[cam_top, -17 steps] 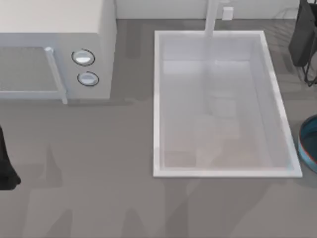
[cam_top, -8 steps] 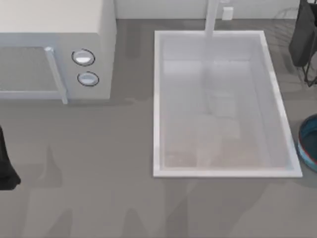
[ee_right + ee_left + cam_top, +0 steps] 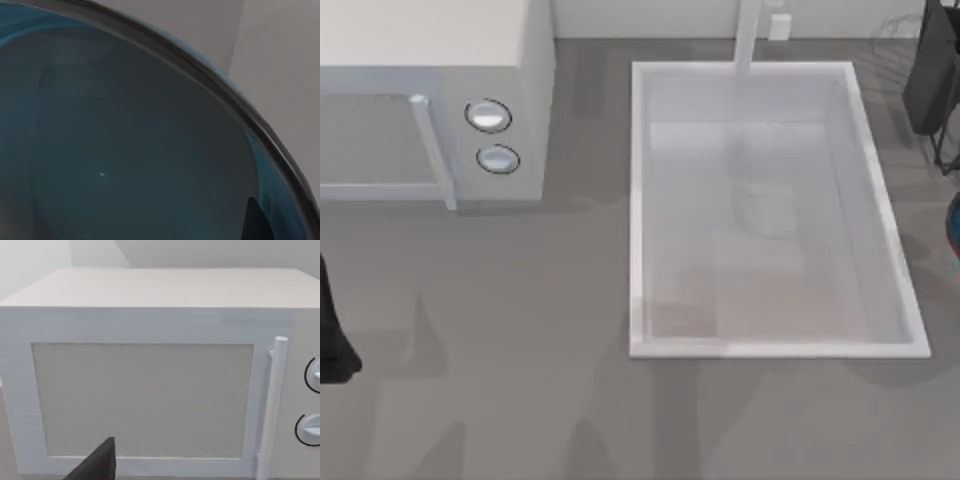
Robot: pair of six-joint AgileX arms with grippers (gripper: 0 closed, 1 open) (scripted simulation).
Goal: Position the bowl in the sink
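So the sink [image 3: 772, 210] is a big white rectangular basin with a raised pale rim, nothing sitting in it, and a white faucet [image 3: 748, 38] at its far short end. The bowl [image 3: 955, 230] is off past the sink's right side, just a sliver of teal at the top view's right edge. In the right wrist view the bowl [image 3: 125, 140] is right up close: smooth dark blue inside, thin dark rim. Can't tell how the right pincer stands. The left arm [image 3: 332, 330] sits parked at the left edge, facing a boxy white microwave [image 3: 150, 385] with two round knobs [image 3: 488, 116]; can't tell its pincer either. No readable labels anywhere.
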